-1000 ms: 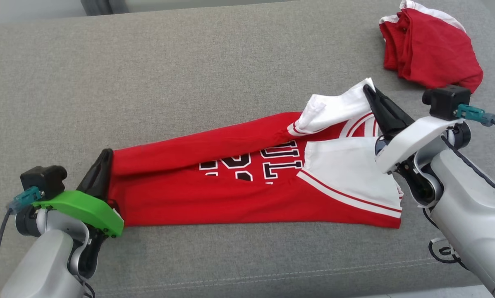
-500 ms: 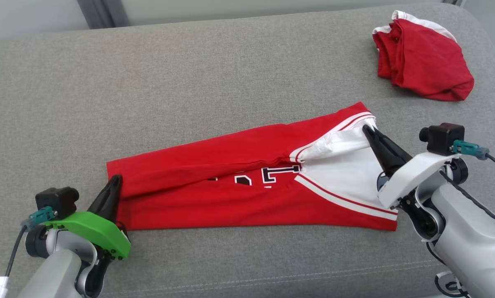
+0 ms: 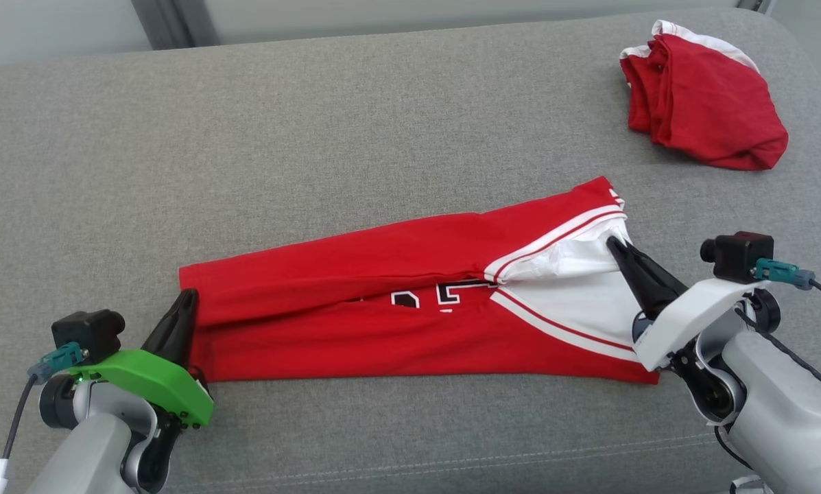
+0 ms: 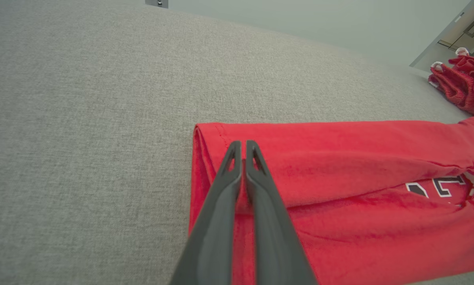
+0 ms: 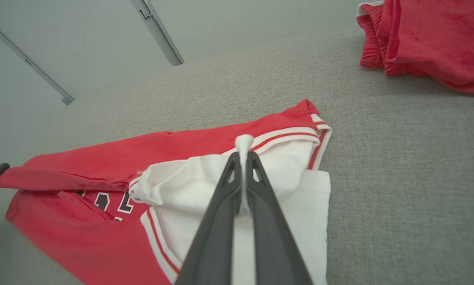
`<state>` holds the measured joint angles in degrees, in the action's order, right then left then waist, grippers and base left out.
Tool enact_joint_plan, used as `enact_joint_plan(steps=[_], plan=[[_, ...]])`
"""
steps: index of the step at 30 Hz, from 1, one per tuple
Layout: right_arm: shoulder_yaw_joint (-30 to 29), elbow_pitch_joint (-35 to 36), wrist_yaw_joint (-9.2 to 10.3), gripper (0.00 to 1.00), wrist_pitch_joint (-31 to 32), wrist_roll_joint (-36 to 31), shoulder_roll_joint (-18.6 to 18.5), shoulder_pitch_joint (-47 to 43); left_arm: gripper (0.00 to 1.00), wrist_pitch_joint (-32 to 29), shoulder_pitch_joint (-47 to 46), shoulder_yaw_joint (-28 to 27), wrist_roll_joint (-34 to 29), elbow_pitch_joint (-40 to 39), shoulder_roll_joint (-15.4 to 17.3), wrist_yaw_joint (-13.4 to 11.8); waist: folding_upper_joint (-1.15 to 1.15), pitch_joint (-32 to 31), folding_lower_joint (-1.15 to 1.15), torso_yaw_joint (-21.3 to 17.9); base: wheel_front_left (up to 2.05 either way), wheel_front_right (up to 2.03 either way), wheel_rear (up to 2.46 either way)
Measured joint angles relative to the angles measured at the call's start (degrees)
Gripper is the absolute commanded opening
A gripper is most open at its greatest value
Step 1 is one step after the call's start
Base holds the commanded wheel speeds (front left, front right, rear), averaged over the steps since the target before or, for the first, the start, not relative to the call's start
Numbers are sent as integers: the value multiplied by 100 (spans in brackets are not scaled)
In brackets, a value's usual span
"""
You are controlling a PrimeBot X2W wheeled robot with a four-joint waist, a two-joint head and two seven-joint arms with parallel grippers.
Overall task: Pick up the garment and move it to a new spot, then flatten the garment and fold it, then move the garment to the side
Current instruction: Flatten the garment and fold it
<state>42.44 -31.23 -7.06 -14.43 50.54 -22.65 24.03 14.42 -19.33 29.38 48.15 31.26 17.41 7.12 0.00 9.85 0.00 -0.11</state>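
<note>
The garment (image 3: pixel 355 274), a red jersey with white sleeves and black-and-white lettering, lies lengthwise on the grey cushion (image 3: pixel 314 137), its far half folded over the near half. My left gripper (image 3: pixel 187 296) is shut on the folded red layer at the garment's left end; in the left wrist view red cloth (image 4: pixel 359 150) shows pinched between the fingertips of the left gripper (image 4: pixel 244 143). My right gripper (image 3: pixel 612 241) is shut on the white sleeve at the right end. A tuft of white cloth pokes out at the tips of the right gripper (image 5: pixel 243 154), low over the garment (image 5: pixel 82 166).
A second red garment (image 3: pixel 705 103) lies crumpled at the cushion's far right corner, also seen as a red heap (image 4: pixel 464 85) from the left wrist and a red pile (image 5: pixel 434 35) from the right. The cushion's stitched front edge (image 3: pixel 451 460) runs below the jersey.
My right gripper has carried the far layer toward me and lowered it. The white sleeve, held up before, now rests on the garment and covers more lettering. The head camera has also shifted.
</note>
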Motion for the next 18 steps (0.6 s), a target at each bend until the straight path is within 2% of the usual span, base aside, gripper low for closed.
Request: enact_joint_plan(steps=[6,10,12,13,14,15,16,18], plan=[[98,40,0,1,0,227,-4,-182,0,0,0,7,5,7,0,0,0,-20,0,2,0,0,0],[198,34,0,10,0,343,-7,-310,0,1,1,11,7,32,0,0,0,-37,0,1,0,0,0],[252,33,0,30,0,394,-12,-322,20,0,1,27,7,51,0,0,0,-42,0,-2,0,0,0],[266,32,0,50,0,408,-16,-322,36,0,1,40,7,64,-1,0,0,-44,0,-4,0,0,0],[266,32,0,96,0,408,-16,-322,54,0,1,40,7,64,-1,0,0,-44,0,-4,0,0,0],[275,29,0,100,1,428,-23,-322,85,0,2,45,7,75,-1,0,0,-45,0,-6,0,0,0],[285,25,0,100,1,461,-30,-322,100,0,2,47,7,86,-1,0,0,-47,0,-9,0,0,0],[313,24,0,100,2,517,-44,-323,100,0,2,57,7,110,-1,0,0,-50,0,-12,0,0,0]])
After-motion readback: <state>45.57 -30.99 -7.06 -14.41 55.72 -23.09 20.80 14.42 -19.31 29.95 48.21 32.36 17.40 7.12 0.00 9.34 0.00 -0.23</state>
